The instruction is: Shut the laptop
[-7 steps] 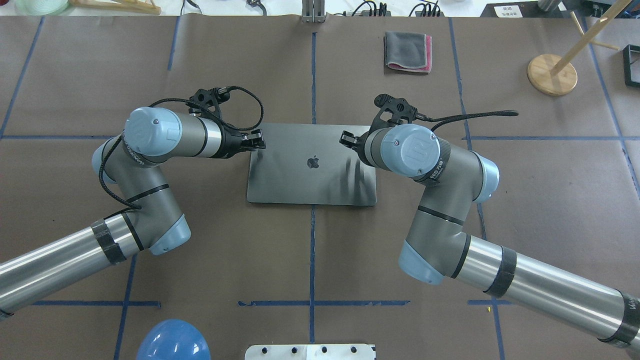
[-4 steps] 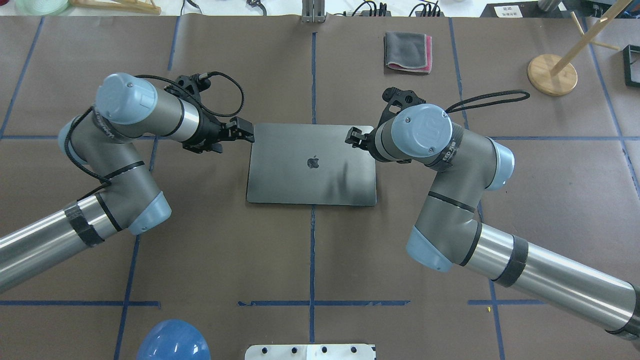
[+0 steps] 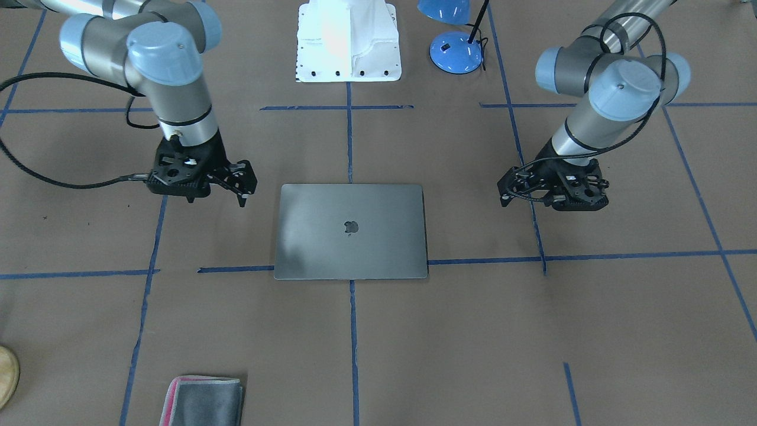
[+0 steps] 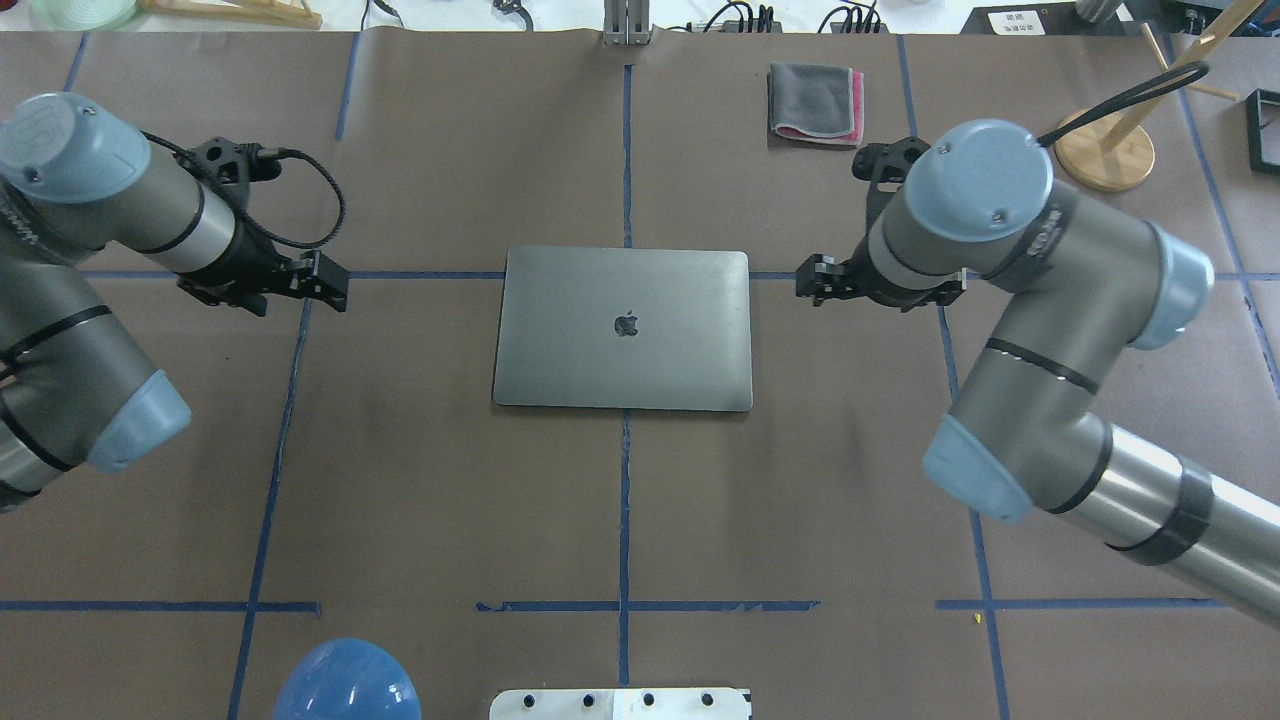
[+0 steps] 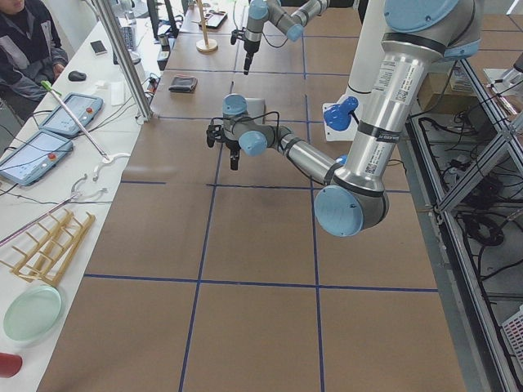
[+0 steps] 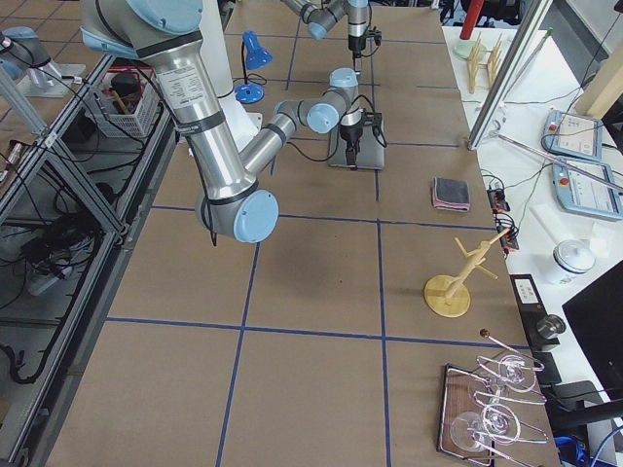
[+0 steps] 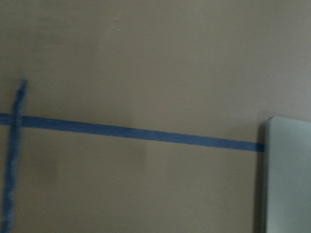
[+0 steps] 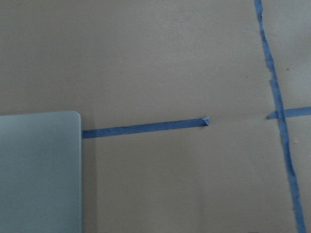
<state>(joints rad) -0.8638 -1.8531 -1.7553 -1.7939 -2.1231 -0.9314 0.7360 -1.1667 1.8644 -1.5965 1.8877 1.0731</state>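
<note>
The laptop (image 4: 622, 328) lies closed and flat at the table's middle, its grey lid and dark apple logo facing up; it also shows in the front view (image 3: 350, 231). My left gripper (image 4: 338, 283) hangs over bare table well to the laptop's left, also seen in the front view (image 3: 504, 192). My right gripper (image 4: 805, 279) hangs just off the laptop's right far corner, also seen in the front view (image 3: 245, 189). Both are open and hold nothing. The wrist views show only a lid corner (image 8: 39, 170) and a lid edge (image 7: 289, 179), no fingers.
A folded grey cloth with pink edge (image 4: 815, 103) lies at the far side. A wooden stand (image 4: 1103, 148) is at the far right. A blue lamp (image 4: 345, 682) and the white robot base (image 4: 620, 703) are at the near edge.
Both grippers have drawn outward from over the lid's far corners, the left one far to the left, the right one to the right. The laptop has stayed closed and still.
</note>
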